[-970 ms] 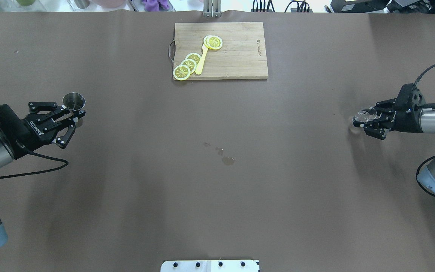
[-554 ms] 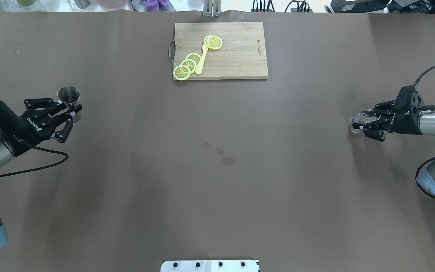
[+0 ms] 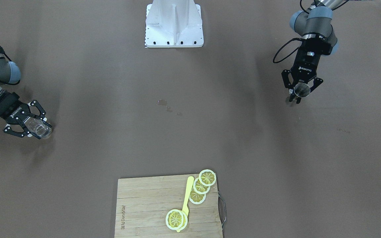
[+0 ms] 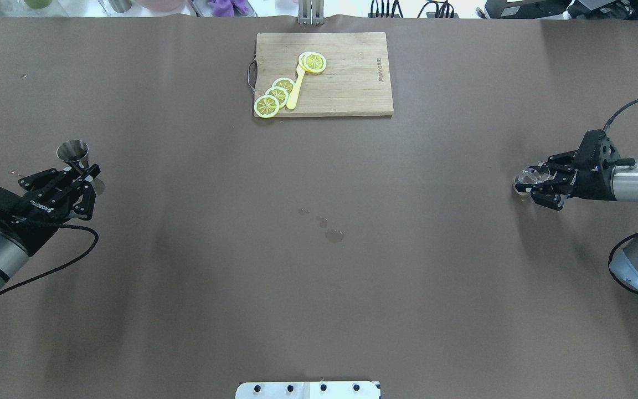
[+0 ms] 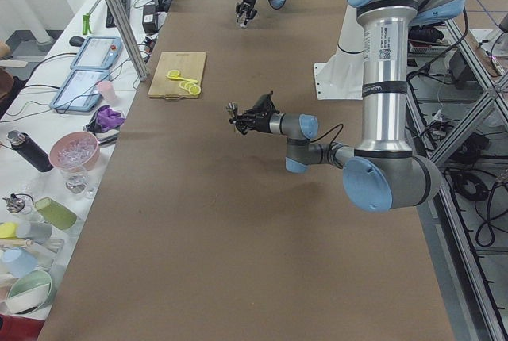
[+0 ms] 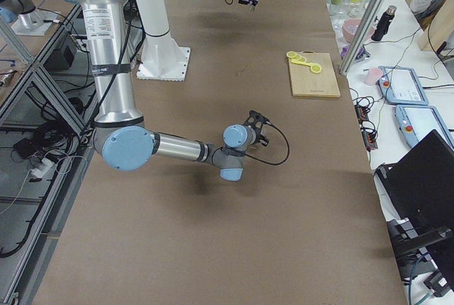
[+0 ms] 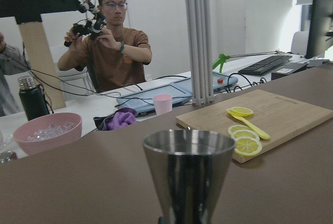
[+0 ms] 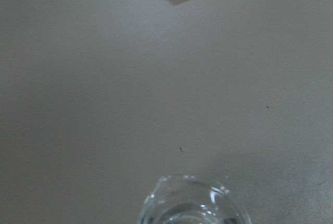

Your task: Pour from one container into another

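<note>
Left gripper has drifted left, clamped on the dark steel hourglass jigger.
Right gripper pinches tiny clear glass cup far right; pour looks undone.

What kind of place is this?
Probably a robotics lab running teleoperated recordings: an operator holds a handheld controller, and tablets sit on the side bench.

ROBOTIQ is printed on the left gripper; the cutting board bears a stamp too small to read.
</note>
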Tool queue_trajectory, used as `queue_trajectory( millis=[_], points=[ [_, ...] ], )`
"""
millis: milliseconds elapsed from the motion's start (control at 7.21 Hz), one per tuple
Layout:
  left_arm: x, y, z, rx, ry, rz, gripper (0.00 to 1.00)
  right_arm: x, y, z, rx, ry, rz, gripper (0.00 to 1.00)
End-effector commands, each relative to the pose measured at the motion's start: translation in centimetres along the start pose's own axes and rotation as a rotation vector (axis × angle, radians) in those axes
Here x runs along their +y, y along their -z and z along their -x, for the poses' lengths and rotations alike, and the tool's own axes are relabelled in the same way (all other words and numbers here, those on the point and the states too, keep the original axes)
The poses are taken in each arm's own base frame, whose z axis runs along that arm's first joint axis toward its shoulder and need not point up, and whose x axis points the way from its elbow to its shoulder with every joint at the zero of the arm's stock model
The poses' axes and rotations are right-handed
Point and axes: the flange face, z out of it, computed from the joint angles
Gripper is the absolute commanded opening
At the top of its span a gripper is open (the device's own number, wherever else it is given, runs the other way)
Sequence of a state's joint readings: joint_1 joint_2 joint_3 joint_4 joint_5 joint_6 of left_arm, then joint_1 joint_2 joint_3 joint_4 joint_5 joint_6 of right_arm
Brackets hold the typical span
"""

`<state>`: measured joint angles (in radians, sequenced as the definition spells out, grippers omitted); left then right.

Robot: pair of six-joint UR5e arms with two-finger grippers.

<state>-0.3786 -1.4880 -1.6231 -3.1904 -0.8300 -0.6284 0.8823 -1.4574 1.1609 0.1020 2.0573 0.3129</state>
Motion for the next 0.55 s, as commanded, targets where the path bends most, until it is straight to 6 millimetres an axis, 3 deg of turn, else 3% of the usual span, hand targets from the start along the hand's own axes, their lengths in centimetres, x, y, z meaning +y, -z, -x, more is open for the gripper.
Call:
queue_trajectory(
  millis=[0, 416],
  points=[
    [1.41, 0.77, -0.4, -0.069, 0.18, -0.037, 0.0, 0.07, -0.14, 0.15, 0.0, 0.001, -0.001, 0.0],
    [1.51, 0.74, -0.55, -0.067, 0.191, -0.029, 0.0, 0.13, -0.3, 0.32, -0.002, 0.002, 0.002, 0.0]
  ],
)
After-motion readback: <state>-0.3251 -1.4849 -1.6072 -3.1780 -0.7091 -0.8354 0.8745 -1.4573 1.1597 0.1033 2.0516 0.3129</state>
